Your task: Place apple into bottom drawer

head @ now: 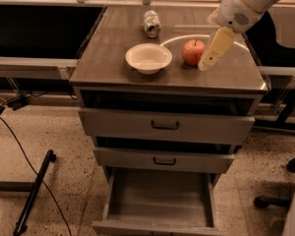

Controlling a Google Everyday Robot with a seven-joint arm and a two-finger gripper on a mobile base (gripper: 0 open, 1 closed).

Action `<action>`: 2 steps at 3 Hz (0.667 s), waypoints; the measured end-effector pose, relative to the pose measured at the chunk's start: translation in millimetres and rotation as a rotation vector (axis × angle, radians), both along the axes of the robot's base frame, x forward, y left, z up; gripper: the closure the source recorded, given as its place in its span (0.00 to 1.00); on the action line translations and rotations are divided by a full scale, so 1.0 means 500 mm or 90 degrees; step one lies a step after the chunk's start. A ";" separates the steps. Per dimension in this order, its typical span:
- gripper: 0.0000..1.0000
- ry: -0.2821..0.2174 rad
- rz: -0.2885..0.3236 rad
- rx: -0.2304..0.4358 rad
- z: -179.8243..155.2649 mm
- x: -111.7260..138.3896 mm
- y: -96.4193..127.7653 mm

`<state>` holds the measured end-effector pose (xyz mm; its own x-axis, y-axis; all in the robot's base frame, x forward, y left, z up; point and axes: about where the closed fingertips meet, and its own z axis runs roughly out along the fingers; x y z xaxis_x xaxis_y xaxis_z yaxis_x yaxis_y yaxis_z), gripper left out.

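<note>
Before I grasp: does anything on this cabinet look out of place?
Only the can lies on its side at the back of the cabinet top. The apple, bowl and open bottom drawer look normal; the gripper hangs beside the apple.
</note>
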<state>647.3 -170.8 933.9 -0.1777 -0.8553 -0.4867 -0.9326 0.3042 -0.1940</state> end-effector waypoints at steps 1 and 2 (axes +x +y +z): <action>0.00 0.006 -0.028 0.062 -0.021 0.074 0.005; 0.00 0.026 -0.060 0.094 -0.054 0.127 -0.006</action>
